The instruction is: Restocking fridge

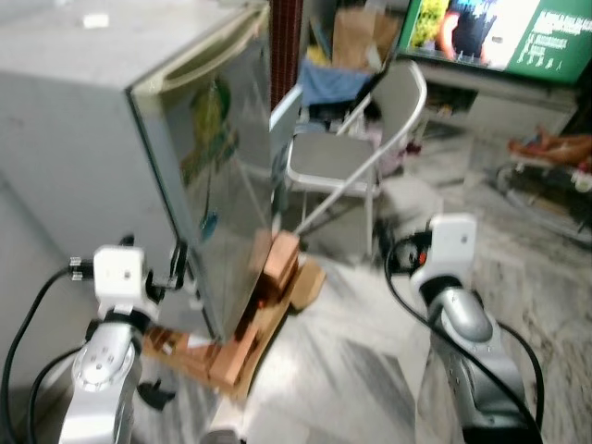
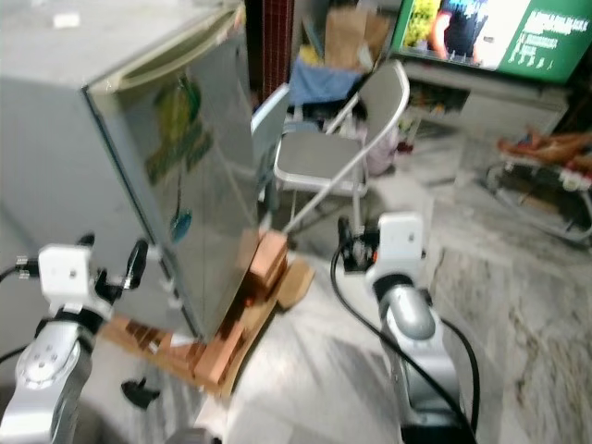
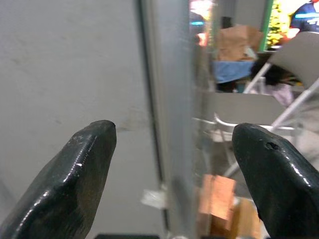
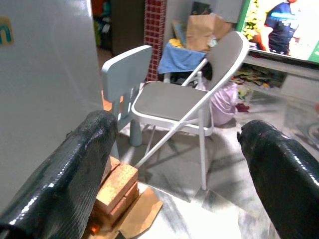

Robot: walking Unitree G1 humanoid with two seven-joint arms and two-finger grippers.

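Jaws, left gripper (image 3: 174,164): spread wide and empty. One finger sits before the fridge's grey side wall, the other before the folding chair and floor beyond it, with the front corner edge of the fridge (image 1: 199,185) in the gap between them. No contact with the fridge can be confirmed. In the eye views this gripper is raised just beside the lower front corner of the fridge.

Jaws, right gripper (image 4: 174,164): spread wide and empty, touching nothing. It is held out over the marble floor (image 1: 351,361), well apart from the fridge, and looks toward a grey folding chair (image 1: 356,153).

The fridge is a small silver unit with its door closed. Its base rests on bricks (image 1: 277,268) and a flattened sheet of cardboard (image 1: 305,282). A green sticker shows on the door face.

The folding chair stands just beside the fridge door. A pale plastic chair (image 4: 124,67) stands between the two. Behind them are a brown paper bag (image 1: 356,37) and a lit screen (image 1: 490,32).
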